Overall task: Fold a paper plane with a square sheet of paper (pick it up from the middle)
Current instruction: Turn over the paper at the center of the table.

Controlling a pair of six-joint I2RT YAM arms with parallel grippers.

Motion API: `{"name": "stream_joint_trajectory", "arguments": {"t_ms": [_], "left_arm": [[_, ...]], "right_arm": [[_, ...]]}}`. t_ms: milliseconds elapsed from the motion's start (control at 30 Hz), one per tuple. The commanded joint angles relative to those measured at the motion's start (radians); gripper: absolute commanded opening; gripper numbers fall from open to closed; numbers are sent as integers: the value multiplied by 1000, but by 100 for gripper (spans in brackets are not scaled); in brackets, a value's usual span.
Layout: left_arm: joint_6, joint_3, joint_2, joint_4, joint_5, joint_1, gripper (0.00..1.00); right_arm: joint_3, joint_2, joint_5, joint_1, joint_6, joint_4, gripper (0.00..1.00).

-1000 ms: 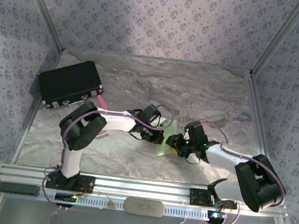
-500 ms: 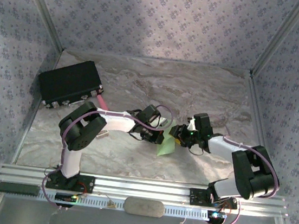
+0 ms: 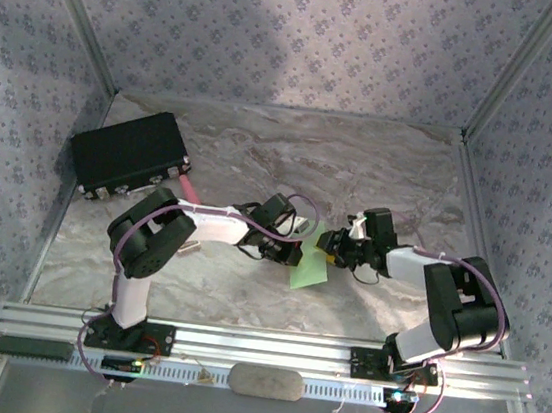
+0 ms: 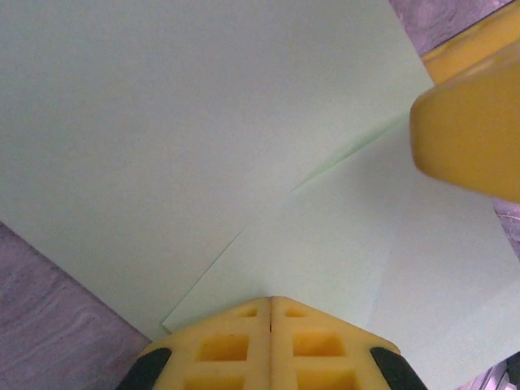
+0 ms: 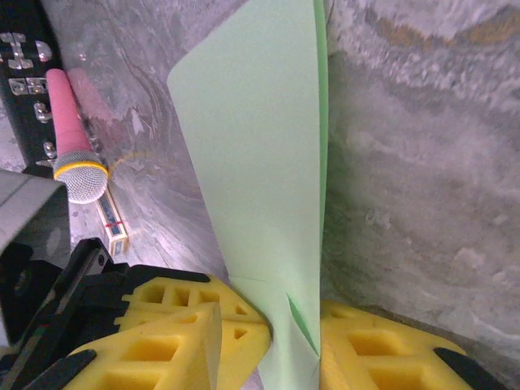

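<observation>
paper [image 5: 260, 162] stands between the right fingers [image 5: 390, 345]

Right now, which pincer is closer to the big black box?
Left. The left pincer grips the green paper on the box's side; the right pincer sits at the paper's far side from the black box.
</observation>
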Motion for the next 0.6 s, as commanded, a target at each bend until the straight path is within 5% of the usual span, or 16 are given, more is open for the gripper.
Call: {"name": "stream_joint_trajectory", "arguments": {"t_ms": [0, 267, 567], "left_arm": [[-10, -23, -17, -30, -19, -3, 5], [-15, -21, -26, -14, 3, 5, 8], [-10, -58, -173, 34, -18, 17, 24]], "right_arm": [[-14, 23, -48, -16, -32, 21, 31], [-19, 47, -55, -24, -38, 29, 24], [-14, -52, -49, -29, -53, -45, 7]]}}
